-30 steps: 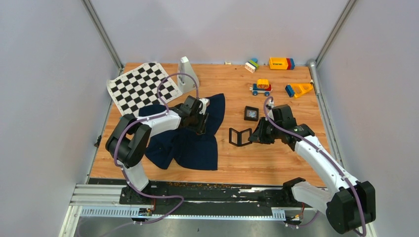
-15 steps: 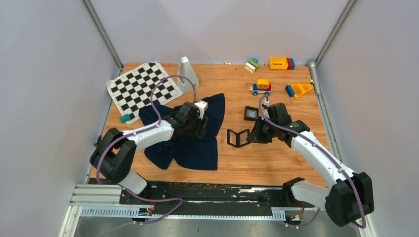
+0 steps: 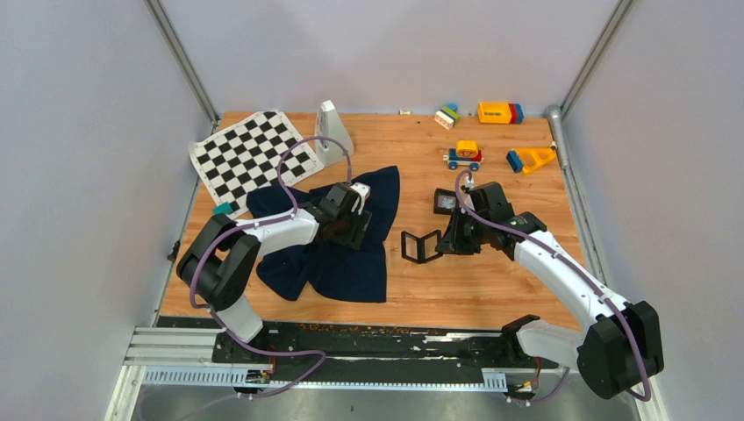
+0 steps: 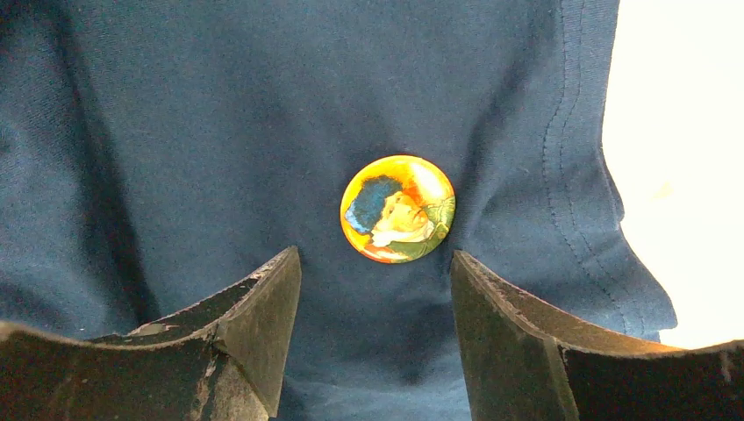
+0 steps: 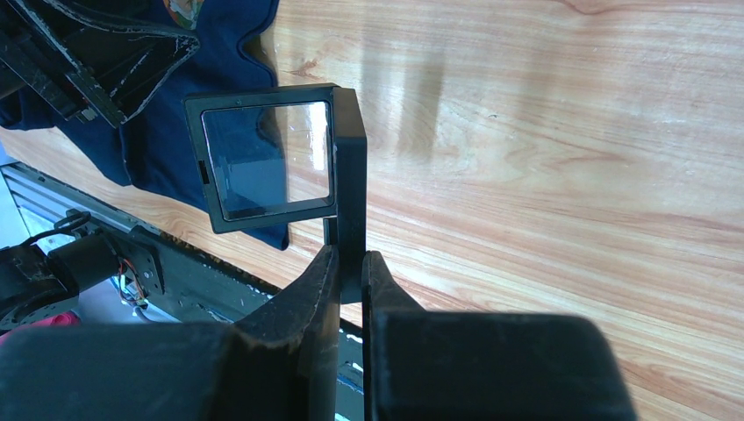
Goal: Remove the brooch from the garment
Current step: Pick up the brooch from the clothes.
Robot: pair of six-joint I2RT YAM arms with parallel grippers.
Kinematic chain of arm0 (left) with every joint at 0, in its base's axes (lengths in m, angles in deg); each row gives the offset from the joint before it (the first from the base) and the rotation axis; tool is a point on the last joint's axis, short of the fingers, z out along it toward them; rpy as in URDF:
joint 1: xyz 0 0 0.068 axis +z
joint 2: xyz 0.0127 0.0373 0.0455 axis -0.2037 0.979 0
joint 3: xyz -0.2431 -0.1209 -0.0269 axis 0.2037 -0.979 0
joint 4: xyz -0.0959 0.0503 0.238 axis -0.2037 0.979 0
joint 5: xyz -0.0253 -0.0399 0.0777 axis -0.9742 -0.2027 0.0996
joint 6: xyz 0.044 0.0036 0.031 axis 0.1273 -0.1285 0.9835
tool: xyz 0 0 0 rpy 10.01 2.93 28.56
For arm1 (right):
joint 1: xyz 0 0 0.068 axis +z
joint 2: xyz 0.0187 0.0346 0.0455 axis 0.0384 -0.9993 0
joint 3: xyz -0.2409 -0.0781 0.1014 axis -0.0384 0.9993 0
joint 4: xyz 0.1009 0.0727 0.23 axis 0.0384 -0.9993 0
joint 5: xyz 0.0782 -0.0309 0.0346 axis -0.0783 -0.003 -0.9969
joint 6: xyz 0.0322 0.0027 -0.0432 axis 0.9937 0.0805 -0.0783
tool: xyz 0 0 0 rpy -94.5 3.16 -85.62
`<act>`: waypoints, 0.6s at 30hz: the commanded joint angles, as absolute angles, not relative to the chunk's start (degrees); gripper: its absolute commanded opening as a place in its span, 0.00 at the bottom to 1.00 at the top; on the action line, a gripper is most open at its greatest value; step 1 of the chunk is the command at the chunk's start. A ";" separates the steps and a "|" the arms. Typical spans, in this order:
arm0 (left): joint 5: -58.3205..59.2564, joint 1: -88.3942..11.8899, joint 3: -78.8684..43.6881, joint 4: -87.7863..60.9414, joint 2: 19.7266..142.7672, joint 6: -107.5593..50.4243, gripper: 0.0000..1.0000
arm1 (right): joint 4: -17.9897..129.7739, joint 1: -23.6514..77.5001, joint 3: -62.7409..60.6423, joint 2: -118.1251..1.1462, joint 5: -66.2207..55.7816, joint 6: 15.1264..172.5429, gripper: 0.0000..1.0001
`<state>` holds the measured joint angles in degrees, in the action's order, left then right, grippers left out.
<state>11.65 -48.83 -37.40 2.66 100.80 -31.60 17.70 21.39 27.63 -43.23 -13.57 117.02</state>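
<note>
My left tool point(image 4: 373, 263) hung over the garment point(image 4: 219, 114), its two fingers point(image 4: 263, 307) standing apart with nothing between them but blue cloth. The brooch point(image 4: 397, 209), a round orange badge with a painted face, sat pinned to the cloth just ahead of the gap between my fingers, not touched by either. A stitched hem ran down the garment's right side, and beyond it the bright tabletop point(image 4: 684, 132) showed.

From above, the garment point(image 3: 351, 267) lay spread and rumpled on the left half of the tabletop point(image 3: 491, 289), one corner just beside the chequered mat point(image 3: 254, 156).

My right tool point(image 5: 351, 263) was clamped on the edge of a black frame point(image 5: 272, 158) with a clear window, holding it upright over the wood near the garment's edge. A small black box point(image 3: 446, 202) lay just beyond my right arm.
</note>
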 commanded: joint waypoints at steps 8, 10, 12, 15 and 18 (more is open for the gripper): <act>14.33 -48.75 -37.35 -1.38 98.14 -30.42 0.71 | 18.52 21.84 25.63 -42.69 -13.45 118.22 0.00; 14.27 -48.83 -36.44 -1.55 99.47 -30.10 0.71 | 18.60 21.92 25.62 -42.71 -13.65 118.23 0.00; 13.39 -48.79 -36.15 -2.12 100.25 -29.57 0.71 | 18.60 21.97 25.63 -42.59 -13.66 118.23 0.00; 11.97 -48.89 -35.05 -1.00 102.25 -29.41 0.71 | 18.60 21.97 25.80 -42.21 -13.58 118.17 0.00; 11.77 -49.27 -33.57 0.77 104.05 -29.32 0.70 | 18.60 21.96 25.85 -42.29 -13.48 118.13 0.00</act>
<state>12.78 -48.85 -36.92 0.10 101.76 -30.48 17.72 21.68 27.63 -43.23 -13.59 117.22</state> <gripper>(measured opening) 0.708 0.089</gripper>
